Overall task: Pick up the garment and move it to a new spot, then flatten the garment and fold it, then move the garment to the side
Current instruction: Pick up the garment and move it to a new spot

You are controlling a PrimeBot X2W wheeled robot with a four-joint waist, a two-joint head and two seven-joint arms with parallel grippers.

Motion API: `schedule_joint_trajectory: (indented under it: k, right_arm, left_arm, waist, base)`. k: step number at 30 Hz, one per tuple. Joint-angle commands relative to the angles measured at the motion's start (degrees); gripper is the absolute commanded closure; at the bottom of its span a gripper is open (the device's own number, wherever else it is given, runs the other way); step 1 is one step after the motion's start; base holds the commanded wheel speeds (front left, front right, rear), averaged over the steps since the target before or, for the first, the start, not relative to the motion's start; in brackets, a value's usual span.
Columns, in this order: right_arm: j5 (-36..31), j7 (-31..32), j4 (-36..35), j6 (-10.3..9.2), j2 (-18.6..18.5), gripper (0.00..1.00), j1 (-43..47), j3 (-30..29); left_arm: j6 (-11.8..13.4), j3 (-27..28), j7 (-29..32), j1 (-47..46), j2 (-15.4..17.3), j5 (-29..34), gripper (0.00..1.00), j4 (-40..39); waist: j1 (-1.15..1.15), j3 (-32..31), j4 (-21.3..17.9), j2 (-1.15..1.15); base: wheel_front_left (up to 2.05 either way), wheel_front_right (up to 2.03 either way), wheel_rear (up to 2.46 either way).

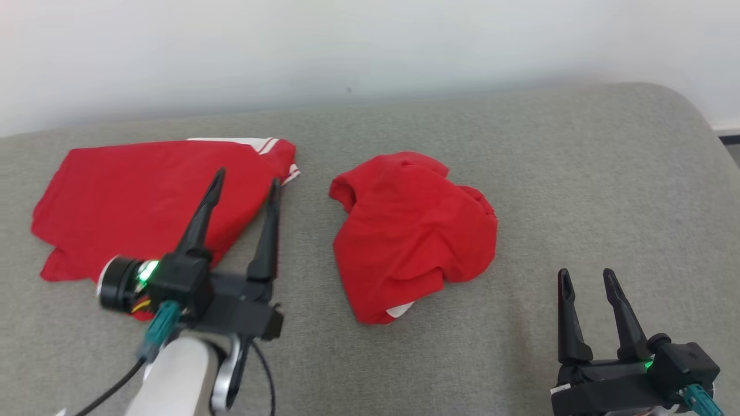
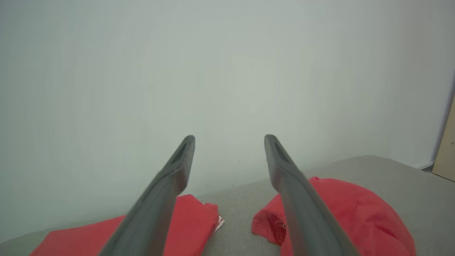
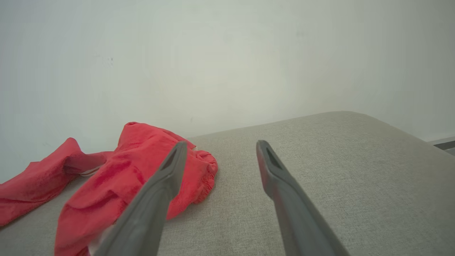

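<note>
A red garment [image 1: 127, 190] with white trim lies folded flat at the left of the grey cushion [image 1: 578, 173]. My left gripper [image 1: 248, 176] hovers over its right edge, open, with nothing between its fingers. In the left wrist view the left gripper [image 2: 229, 138] points at the wall, with the folded garment [image 2: 195, 217] below its left finger. A second red garment [image 1: 410, 231] lies crumpled in the middle, also seen in the left wrist view [image 2: 355, 213] and the right wrist view [image 3: 124, 170]. My right gripper [image 1: 586, 272] stands open at the lower right, apart from the crumpled garment.
A pale wall [image 1: 370, 46] runs behind the cushion. The cushion's rounded right end [image 1: 694, 127] drops off towards a strip of dark floor [image 1: 729, 138]. Bare grey fabric [image 3: 337, 170] stretches to the right of the crumpled garment.
</note>
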Motion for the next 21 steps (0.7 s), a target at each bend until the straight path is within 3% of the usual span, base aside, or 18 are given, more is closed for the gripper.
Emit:
schedule_joint_trajectory:
  k: [1,14,21]
  right_arm:
    - [-0.3,0.0,0.0,-0.12,0.2,0.00,0.7,0.1]
    - [-1.3,0.0,0.1,-0.12,0.2,0.00,2.7,-0.1]
    - [-1.5,0.0,0.6,-0.12,0.2,0.00,3.8,0.6]
  left_arm:
    - [0.4,1.0,-0.2,2.1,0.5,0.7,0.00,-1.0]
    - [0.0,10.7,-0.2,16.7,2.1,2.4,0.00,-4.1]
    - [0.5,13.8,-0.2,22.9,-0.1,3.8,0.00,-4.9]
  waist:
    - [0.00,-1.2,1.7,0.00]
    - [0.00,-3.8,3.8,0.00]
    - [0.00,-5.1,4.5,0.00]
  base:
    - [0.00,0.00,0.00]
    - [0.00,0.00,0.00]
    - [0.00,0.00,0.00]
